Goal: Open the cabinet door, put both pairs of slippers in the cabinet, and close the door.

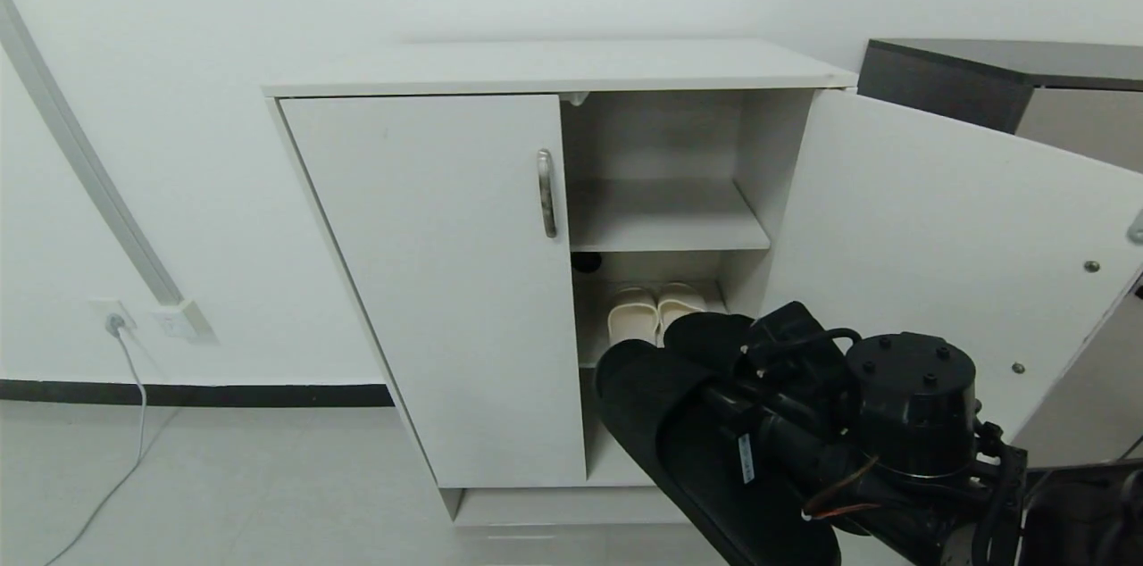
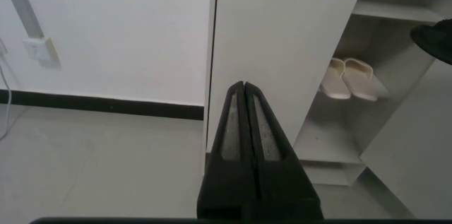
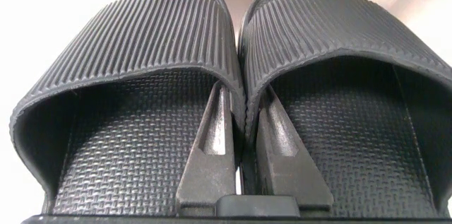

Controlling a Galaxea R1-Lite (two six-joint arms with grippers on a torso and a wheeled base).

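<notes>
The white cabinet [image 1: 429, 280] has its right door [image 1: 938, 253] swung open and its left door shut. A pair of white slippers [image 1: 656, 312] lies on the lower shelf, also seen as white slippers [image 2: 353, 79] in the left wrist view. My right gripper [image 3: 240, 146] is shut on a pair of black slippers [image 3: 233, 61], pinching their inner straps together. In the head view the black slippers [image 1: 679, 423] hang in front of the open compartment, below the white pair. My left gripper [image 2: 244, 121] is shut and holds nothing, low in front of the left door.
The upper shelf [image 1: 665, 213] is bare. A metal handle [image 1: 546, 193] sits on the shut left door. A wall socket with a grey cable [image 1: 116, 325] is at the left. A dark cabinet [image 1: 1000, 84] stands behind the open door.
</notes>
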